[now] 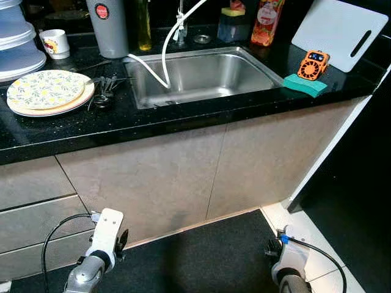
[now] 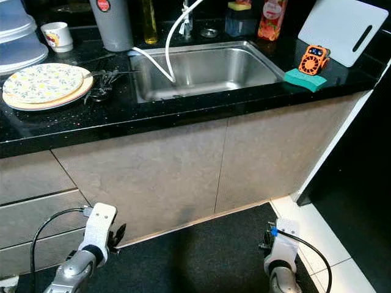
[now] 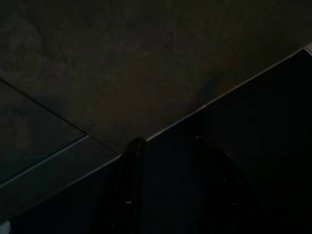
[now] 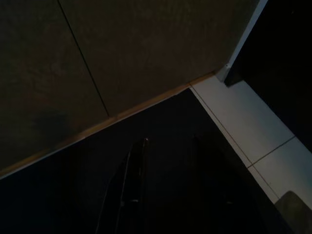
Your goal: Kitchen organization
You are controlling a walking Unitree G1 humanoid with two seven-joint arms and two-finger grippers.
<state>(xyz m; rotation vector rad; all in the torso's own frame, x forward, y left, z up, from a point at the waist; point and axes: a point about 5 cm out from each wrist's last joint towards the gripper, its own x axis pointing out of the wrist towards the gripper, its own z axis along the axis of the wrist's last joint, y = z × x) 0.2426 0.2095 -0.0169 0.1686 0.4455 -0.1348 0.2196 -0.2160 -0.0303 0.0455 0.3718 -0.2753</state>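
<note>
On the black countertop, flowered plates are stacked at the left, with dark cutlery lying beside them. A steel sink holds a white hose. To its right lie a teal sponge and a small orange fan, with a white cutting board behind them. Both arms hang low before the cabinet. My left gripper and right gripper are open over the dark floor mat, holding nothing.
A white mug, grey canister, oil bottle, orange bottle and stacked plastic containers line the back. Drawers are lower left. White floor tiles and a dark gap lie to the right.
</note>
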